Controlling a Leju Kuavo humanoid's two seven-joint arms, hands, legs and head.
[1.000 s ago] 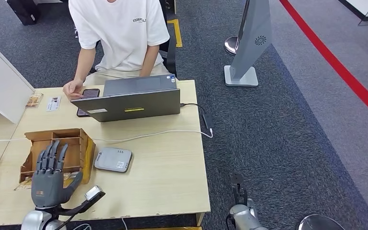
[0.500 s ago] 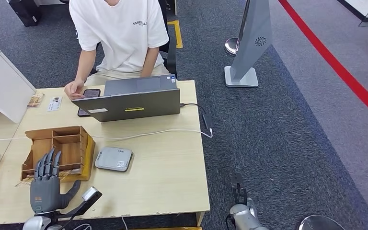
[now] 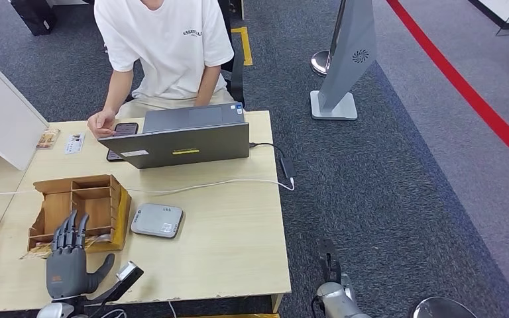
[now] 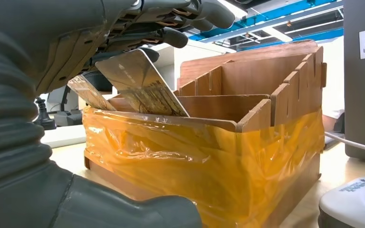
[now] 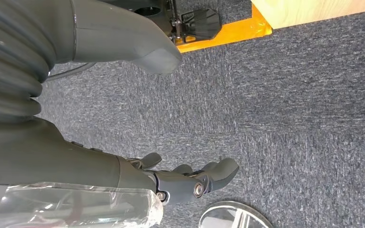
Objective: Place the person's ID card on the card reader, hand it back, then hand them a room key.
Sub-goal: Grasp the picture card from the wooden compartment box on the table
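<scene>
Looks like the room key step: the left hand [image 3: 71,260] sits at the near end of the wooden card box [image 3: 79,211], fingers together, holding nothing. Key cards [image 4: 140,83] lean in its near slot, right under the fingertips [image 4: 180,37]. Card reader [image 3: 157,220] is just right of the box. Right hand [image 5: 190,178] hangs loose, empty, over the carpet. Next I'd guess: pinch one card, lift, reach to the person [image 3: 162,46] at the far side

The left hand [image 3: 68,260] is reaching forward from the near edge of the counter [image 3: 225,238], back facing up, fingers [image 3: 70,228] extended together and thumb out to the side, holding nothing. The right hand [image 5: 180,178] is hanging low beside the counter, fingers loosely curled and gripping nothing.
</scene>
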